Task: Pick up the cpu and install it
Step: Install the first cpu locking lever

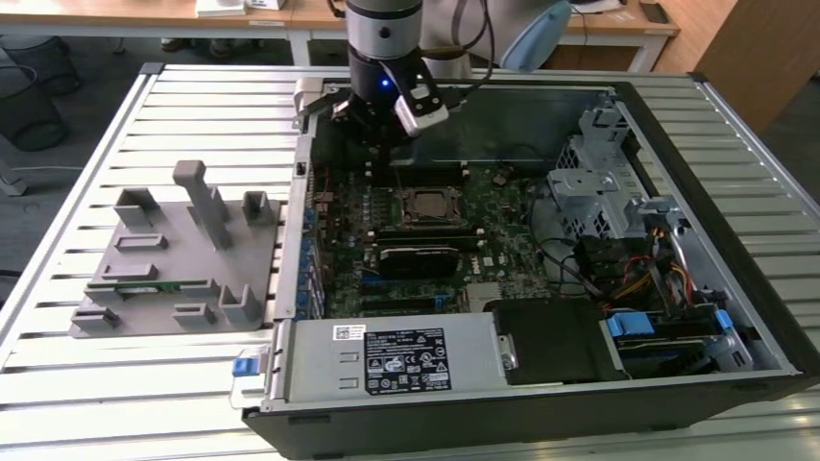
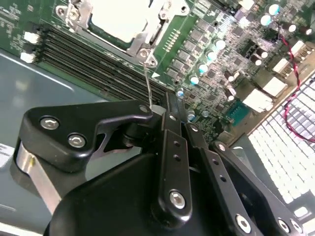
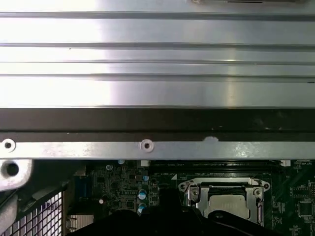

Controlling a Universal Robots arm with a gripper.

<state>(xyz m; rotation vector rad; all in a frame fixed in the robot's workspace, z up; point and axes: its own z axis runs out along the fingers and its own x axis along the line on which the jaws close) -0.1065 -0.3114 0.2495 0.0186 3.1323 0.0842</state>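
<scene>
One black gripper [image 1: 382,144], closed and empty, hovering over the green motherboard's [image 1: 500,206] back edge in the exterior view; one silvery-grey square cpu [image 2: 120,17] in its socket [image 2: 142,43] in the second wrist view.

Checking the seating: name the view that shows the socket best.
First wrist view: the socket sits close and nearly whole, pale cpu inside. Exterior view shows it whole but distant; second wrist view catches one corner.
</scene>
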